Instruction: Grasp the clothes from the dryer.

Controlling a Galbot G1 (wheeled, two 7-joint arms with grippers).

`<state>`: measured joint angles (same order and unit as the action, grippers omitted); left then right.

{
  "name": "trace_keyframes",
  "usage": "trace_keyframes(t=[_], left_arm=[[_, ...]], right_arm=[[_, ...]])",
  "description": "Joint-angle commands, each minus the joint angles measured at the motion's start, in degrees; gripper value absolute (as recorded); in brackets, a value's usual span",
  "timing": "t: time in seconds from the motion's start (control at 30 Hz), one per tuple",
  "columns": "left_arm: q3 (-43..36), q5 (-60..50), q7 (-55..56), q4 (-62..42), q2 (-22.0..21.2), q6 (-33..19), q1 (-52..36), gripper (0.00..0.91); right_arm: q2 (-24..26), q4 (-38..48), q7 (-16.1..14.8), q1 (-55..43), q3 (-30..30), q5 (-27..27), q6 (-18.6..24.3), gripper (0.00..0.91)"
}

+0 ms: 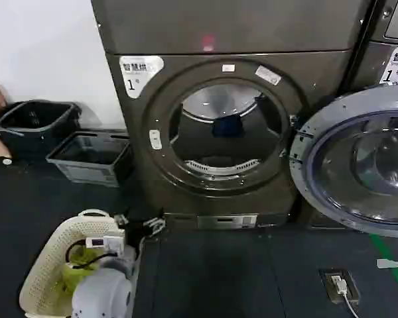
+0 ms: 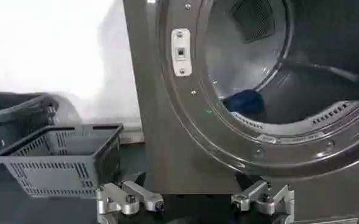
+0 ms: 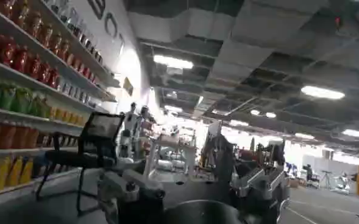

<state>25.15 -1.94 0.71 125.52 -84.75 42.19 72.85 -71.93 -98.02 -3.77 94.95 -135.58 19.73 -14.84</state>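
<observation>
Dark floor (image 1: 252, 271) | dryer (image 1: 132, 152) open; blue clothes (image 1: 227, 124) inside

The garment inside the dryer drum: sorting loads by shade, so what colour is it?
Dark blue. The garment shows best in the left wrist view, low in the dryer drum.

The blue clothes (image 1: 227, 126) lie deep in the dryer (image 1: 219, 132) drum, too small to identify; the door (image 1: 358, 159) is cut off at the head view's edge.

Laundry corner of a shop, bronze-grey dryer (image 1: 219, 126), neighbouring machine (image 1: 391, 40), baskets (image 1: 89, 156), drink shelves (image 3: 27, 91) (bottled, colourful)
</observation>
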Motion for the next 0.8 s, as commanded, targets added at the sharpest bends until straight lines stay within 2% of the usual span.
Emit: trace_keyframes(t=[0.03, 0.07, 0.3, 0.8], left_arm=[[-0.11, -0.18, -0.11, 0.13, -0.10, 2.81, 0.01, 0.907], [-0.18, -0.16, -0.16, 0.13, -0.05, 2.81, 0.00, 0.907], [-0.36, -0.01, -0.16, 0.36, 0.17, 2.81, 0.24, 0.907], [-0.79, 0.36, -0.19, 0.21, 0.36, 2.81, -0.10, 0.907]], right_arm=[[0.45, 1.13, 1.14, 0.13, 1.23, 1.60, 5.47, 0.907], [0.58, 1.38, 2.16, 0.12, 1.46, 2.35, 5.99, 0.907], [0.19, 1.76, 1.53, 0.34, 1.28, 3.91, 7.91, 0.907], [0.34, 1.48, 2.70, 0.73, 0.84, 4.75, 6.13, 0.907]])
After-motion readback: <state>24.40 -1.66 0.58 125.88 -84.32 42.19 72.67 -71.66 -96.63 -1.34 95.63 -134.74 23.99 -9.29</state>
